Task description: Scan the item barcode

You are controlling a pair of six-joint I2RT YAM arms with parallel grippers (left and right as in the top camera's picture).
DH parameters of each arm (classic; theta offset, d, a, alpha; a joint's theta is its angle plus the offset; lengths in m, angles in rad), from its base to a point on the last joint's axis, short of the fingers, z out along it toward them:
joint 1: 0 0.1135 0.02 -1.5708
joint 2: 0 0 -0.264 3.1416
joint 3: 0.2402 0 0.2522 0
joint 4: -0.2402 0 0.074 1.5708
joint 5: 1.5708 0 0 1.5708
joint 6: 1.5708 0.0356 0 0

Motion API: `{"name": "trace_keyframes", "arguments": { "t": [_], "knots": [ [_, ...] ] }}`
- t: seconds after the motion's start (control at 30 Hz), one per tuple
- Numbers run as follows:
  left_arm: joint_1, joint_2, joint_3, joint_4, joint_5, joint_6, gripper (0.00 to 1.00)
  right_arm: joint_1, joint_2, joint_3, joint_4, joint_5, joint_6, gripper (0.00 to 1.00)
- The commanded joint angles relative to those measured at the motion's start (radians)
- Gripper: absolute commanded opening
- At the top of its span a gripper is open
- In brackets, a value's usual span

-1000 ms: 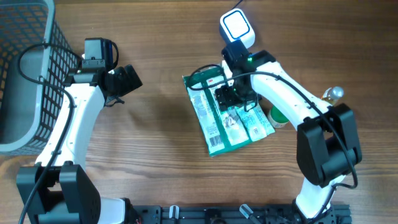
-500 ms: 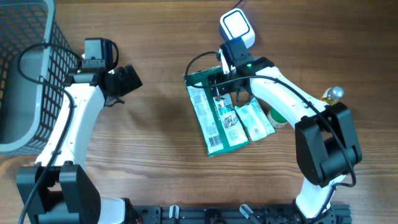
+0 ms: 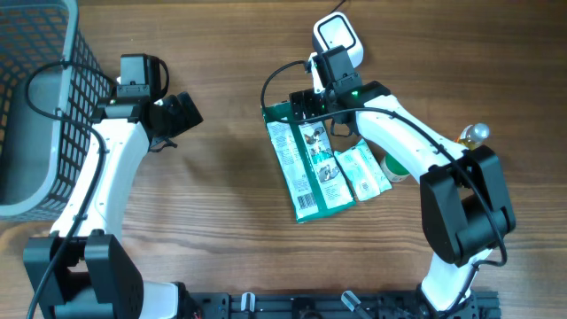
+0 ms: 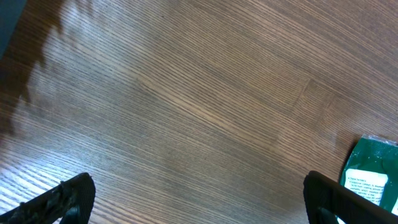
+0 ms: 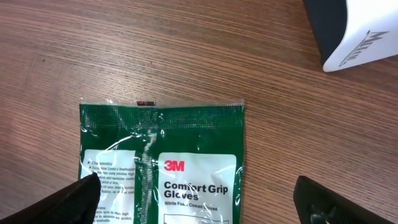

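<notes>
Green glove packet (image 3: 306, 168) flat on wood surface (image 3: 230, 204), right claw (image 3: 310, 105) spread over its 12 o'clock edge, white scanner (image 3: 337, 35) just beyond, left claw (image 3: 182, 113) spread at 9 o'clock

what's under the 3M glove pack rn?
Mostly wood table shows around the glove pack, lying flat. A smaller packet meets its right edge; whether that tucks underneath, or anything else lies beneath, is covered.
</notes>
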Motion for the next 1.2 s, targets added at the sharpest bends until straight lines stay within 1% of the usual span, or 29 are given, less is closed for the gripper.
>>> {"name": "trace_keyframes", "arguments": {
  "t": [0.0, 0.1, 0.17, 0.37, 0.5, 0.57, 0.7, 0.83, 0.9, 1.03, 1.17],
  "knots": [
    [0.003, 0.010, -0.002, 0.000, -0.006, 0.019, 1.00, 0.024, -0.114, -0.004, 0.005, 0.017, 0.010, 1.00],
    [0.003, 0.010, -0.002, 0.000, -0.006, 0.019, 1.00, 0.027, -0.255, -0.004, 0.005, 0.017, 0.010, 1.00],
    [0.003, 0.010, -0.002, 0.000, -0.006, 0.019, 1.00, 0.027, -0.381, -0.004, 0.005, 0.017, 0.009, 1.00],
    [0.003, 0.010, -0.002, 0.000, -0.006, 0.019, 1.00, 0.027, -0.615, -0.004, 0.005, 0.017, 0.009, 1.00],
    [0.003, 0.010, -0.002, 0.000, -0.006, 0.019, 1.00, 0.027, -0.737, -0.004, 0.001, 0.017, 0.010, 1.00],
    [0.003, 0.010, -0.002, 0.000, -0.006, 0.019, 1.00, 0.027, -0.831, -0.004, -0.024, 0.017, 0.010, 1.00],
    [0.004, 0.010, -0.002, 0.000, -0.006, 0.019, 1.00, 0.014, -0.959, -0.004, -0.106, 0.086, -0.072, 1.00],
    [0.003, 0.010, -0.002, 0.000, -0.006, 0.019, 1.00, 0.003, -1.124, -0.004, -0.325, 0.152, -0.071, 1.00],
    [0.003, 0.010, -0.002, 0.000, -0.006, 0.019, 1.00, 0.003, -1.195, -0.004, -0.396, 0.148, -0.068, 1.00],
    [0.003, 0.010, -0.002, 0.000, -0.006, 0.019, 1.00, -0.001, -1.329, -0.013, -0.408, 0.092, -0.069, 1.00],
    [0.003, 0.010, -0.002, 0.000, -0.006, 0.019, 1.00, -0.054, -1.487, -0.111, -0.395, 0.090, -0.062, 1.00]
  ]
}}
